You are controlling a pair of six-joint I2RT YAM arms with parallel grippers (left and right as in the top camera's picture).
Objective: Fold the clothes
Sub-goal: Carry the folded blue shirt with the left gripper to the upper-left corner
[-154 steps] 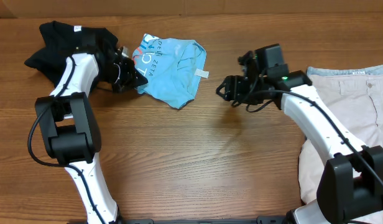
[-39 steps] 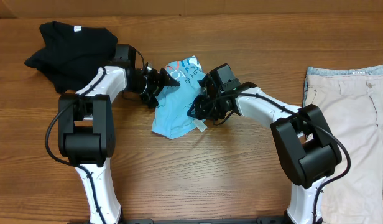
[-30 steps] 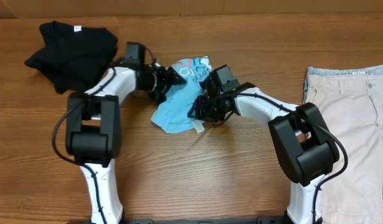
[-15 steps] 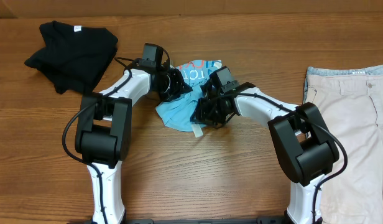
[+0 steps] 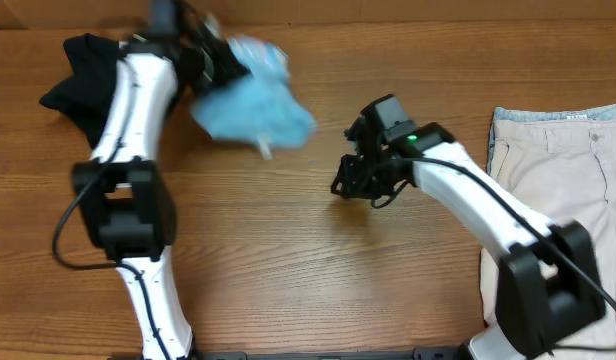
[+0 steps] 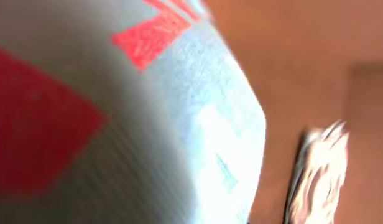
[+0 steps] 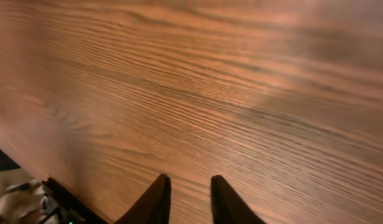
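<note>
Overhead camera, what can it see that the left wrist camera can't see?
Only the overhead view shows the black garment, the beige shorts and the right end effector, which holds nothing. Only the left wrist view shows the red lettering up close, plus a pale blur at its edge too fuzzy to name. Both show the light blue T-shirt, blurry in each, and the wooden table.

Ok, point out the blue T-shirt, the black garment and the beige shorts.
blue T-shirt (image 5: 250,108): overhead view, middle of the blurred, bunched cloth.
black garment (image 5: 70,92): overhead view, its left part, clear of the arm.
beige shorts (image 5: 563,170): overhead view, flat fabric below the waistband.
</note>
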